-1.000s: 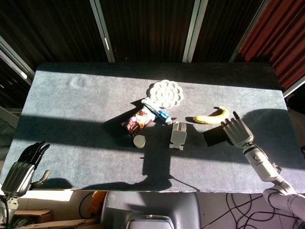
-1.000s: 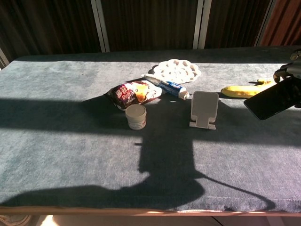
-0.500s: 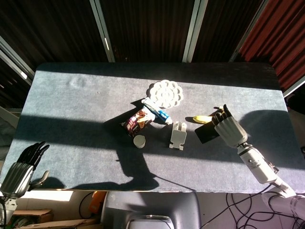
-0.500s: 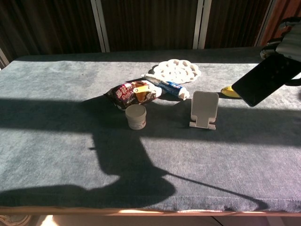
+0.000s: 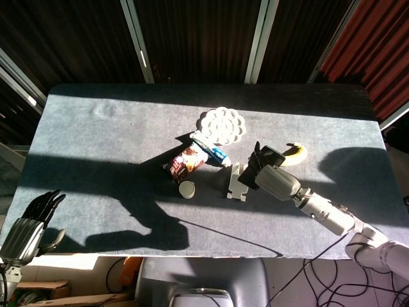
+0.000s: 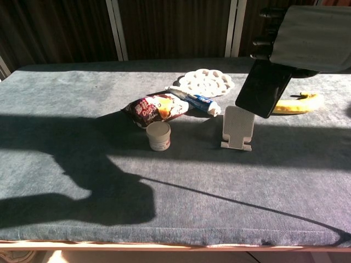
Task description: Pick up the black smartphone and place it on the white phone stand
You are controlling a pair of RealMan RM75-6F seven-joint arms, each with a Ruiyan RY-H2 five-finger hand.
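Right robot hand [image 6: 307, 35] partly cropped, gripping smartphone [image 6: 262, 87]

The table [image 6: 66, 164] is covered in a blue-grey cloth, matt and a bit fuzzy like felt or short carpet. The black smartphone [image 6: 262, 87] has a smooth dark face with a dull sheen. The white phone stand [image 6: 238, 127] looks like plain matt plastic. The snack bag [image 6: 156, 108] is shiny crinkled foil, and the toothpaste tube [image 6: 202, 102] is glossy too. The small jar [image 6: 158, 136] has a smooth pale plastic look. The right hand [image 5: 276, 180] has a smooth grey shell, catching sunlight near centre frame.
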